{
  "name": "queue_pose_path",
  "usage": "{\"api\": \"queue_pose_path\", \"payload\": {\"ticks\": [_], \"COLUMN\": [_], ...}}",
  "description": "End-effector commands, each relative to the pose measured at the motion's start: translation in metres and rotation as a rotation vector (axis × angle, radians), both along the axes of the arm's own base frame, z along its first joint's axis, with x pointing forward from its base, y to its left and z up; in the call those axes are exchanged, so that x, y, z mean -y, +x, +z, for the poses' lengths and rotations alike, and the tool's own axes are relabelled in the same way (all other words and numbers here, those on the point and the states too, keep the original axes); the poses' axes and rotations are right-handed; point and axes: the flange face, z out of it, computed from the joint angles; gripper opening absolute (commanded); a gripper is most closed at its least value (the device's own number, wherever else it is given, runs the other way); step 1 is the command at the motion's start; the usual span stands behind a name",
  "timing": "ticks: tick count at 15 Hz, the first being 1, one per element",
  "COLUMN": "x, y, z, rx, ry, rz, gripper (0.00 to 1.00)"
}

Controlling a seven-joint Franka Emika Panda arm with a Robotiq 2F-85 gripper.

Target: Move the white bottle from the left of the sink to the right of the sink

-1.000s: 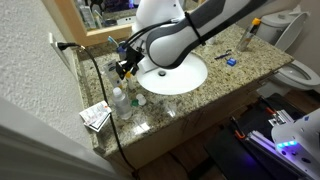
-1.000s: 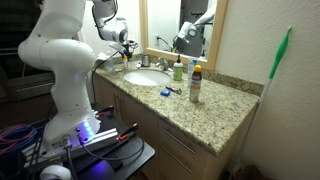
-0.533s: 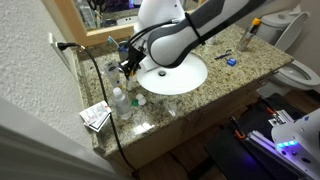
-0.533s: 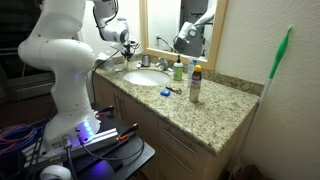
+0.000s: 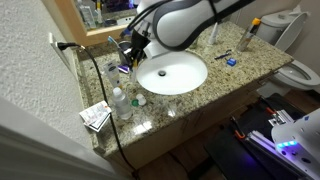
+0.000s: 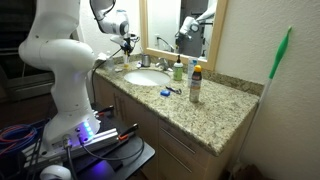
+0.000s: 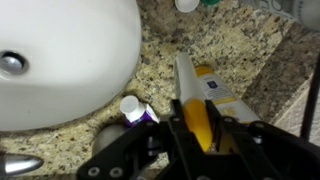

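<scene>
In an exterior view the gripper (image 5: 131, 47) hangs above the back edge of the bench (image 5: 232, 82), over the strip between the sink (image 5: 190, 84) and the side wall, clear of the granite. Its jaws are too small here to tell whether they are parted. The white bottle (image 5: 119, 100) stands upright near the front edge, between the basin and a few printed papers that lie at the bench's wall-side end. It is well apart from the gripper. At the far end, an orange-capped bottle (image 5: 246, 34) stands near the back edge.

In an exterior view from the other end, the gripper (image 6: 128, 42) hovers above the far end of the bench (image 6: 215, 116), beyond the sink (image 6: 147, 77). The white bottle can be made out at that end, below the gripper. A green bottle (image 6: 178, 69) stands by the back edge.

In the wrist view the gripper (image 7: 190, 132) looks down on granite beside the sink (image 7: 60, 50). A white-and-yellow tube (image 7: 192, 85) runs in between the fingers (image 7: 176, 128). They press on it. A small purple-and-white container (image 7: 136, 109) lies just beside the basin rim.
</scene>
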Motion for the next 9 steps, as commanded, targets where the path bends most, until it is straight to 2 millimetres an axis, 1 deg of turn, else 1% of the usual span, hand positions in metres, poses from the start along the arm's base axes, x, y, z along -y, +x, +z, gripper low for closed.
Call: {"api": "queue_pose_path", "payload": {"ticks": [1, 3, 4, 5, 6, 7, 8, 9], "x": [0.049, 0.085, 0.103, 0.117, 0.086, 0.097, 0.098, 0.096], "y": [-0.029, -0.036, -0.040, -0.049, -0.025, -0.029, -0.031, -0.031], "z": [0.069, 0.102, 0.120, 0.134, 0.120, 0.131, 0.136, 0.134], "rx": [0.014, 0.088, 0.123, 0.124, 0.110, 0.125, 0.133, 0.130], "ry": [-0.082, -0.129, -0.131, -0.103, -0.099, -0.095, -0.092, -0.094], "rz": [-0.076, -0.180, -0.237, -0.250, -0.206, -0.220, -0.222, -0.217], "gripper": [0.06, 0.06, 0.06, 0.06, 0.06, 0.26, 0.26, 0.26]}}
